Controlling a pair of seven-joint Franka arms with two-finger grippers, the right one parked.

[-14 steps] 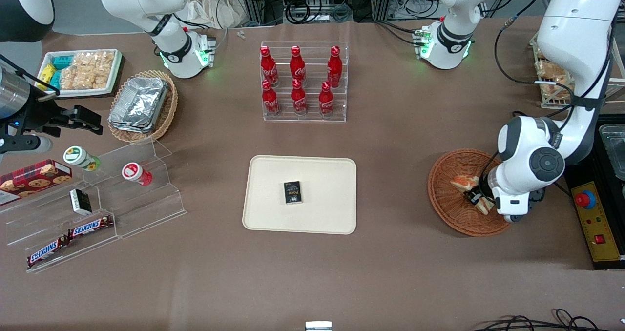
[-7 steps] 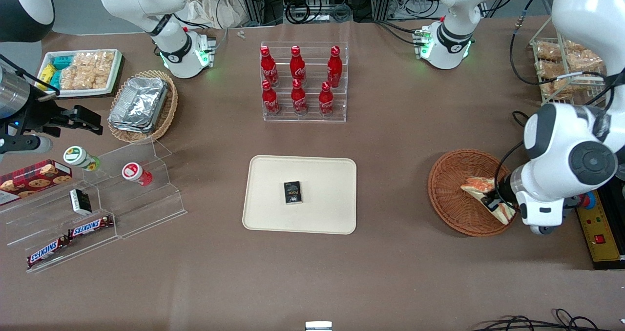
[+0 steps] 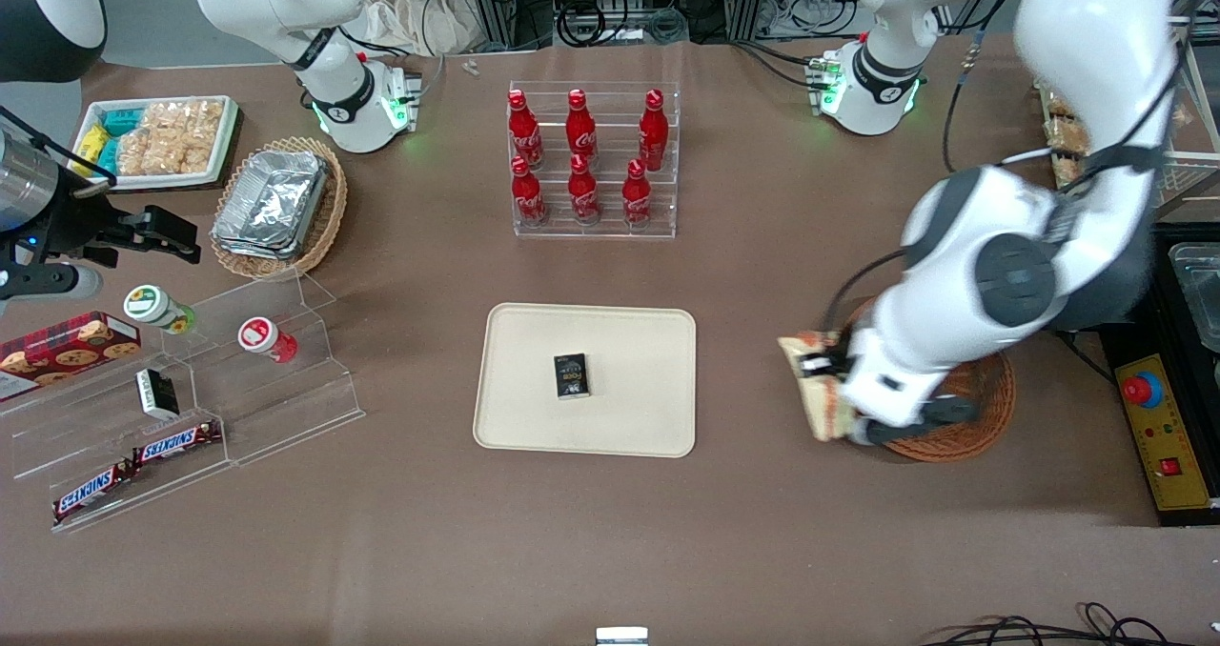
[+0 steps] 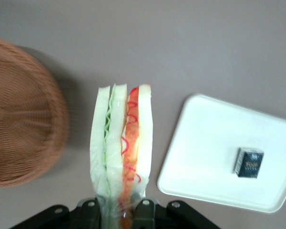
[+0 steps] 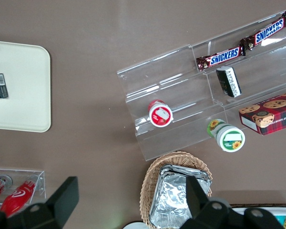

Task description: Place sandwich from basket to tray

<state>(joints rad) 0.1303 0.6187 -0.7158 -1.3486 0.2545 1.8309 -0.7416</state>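
The claw [image 3: 827, 391] has lifted the sandwich [image 3: 818, 393] out of the basket [image 3: 963, 432] and grips it tight (filling edge showing) above the bare surface [image 3: 762, 494]. It now hangs between basket and tray [image 3: 629, 341], so the carry is about halfway there.
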